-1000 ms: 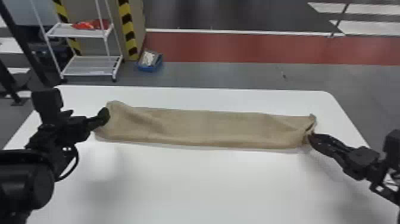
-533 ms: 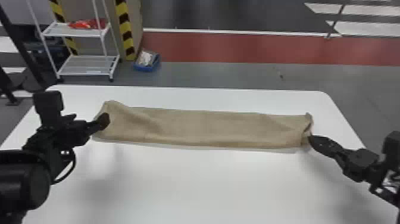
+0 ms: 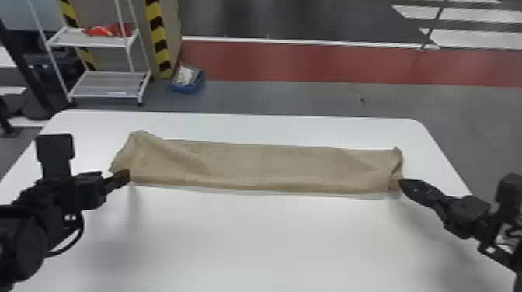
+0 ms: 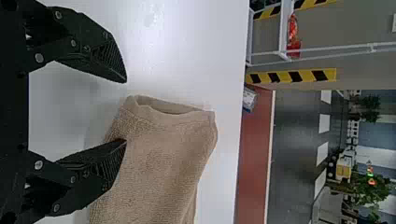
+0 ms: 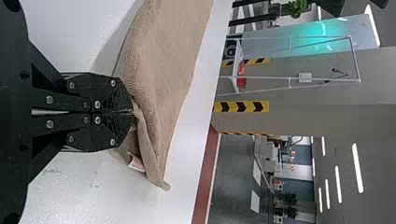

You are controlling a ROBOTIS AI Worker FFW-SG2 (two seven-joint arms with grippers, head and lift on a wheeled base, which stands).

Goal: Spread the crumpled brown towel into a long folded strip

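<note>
Brown towel [image 3: 272, 167]: one, spread as a long strip on the desk [image 3: 252, 240], long axis running left to right. Left end effector [image 4: 126, 111]: fingers apart, at the towel's near left corner, one finger overlapping the cloth. Right end effector [image 5: 133, 112]: fingers together, clamped on the towel's near right corner. Governing relation, as judged: the towel's uneven left end lies just ahead of the left arm, the nearer for any squaring; right end, anchor.

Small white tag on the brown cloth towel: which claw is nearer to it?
Right claw: it's shut on the towel close by the tag. The left claw is open at the other end.
</note>
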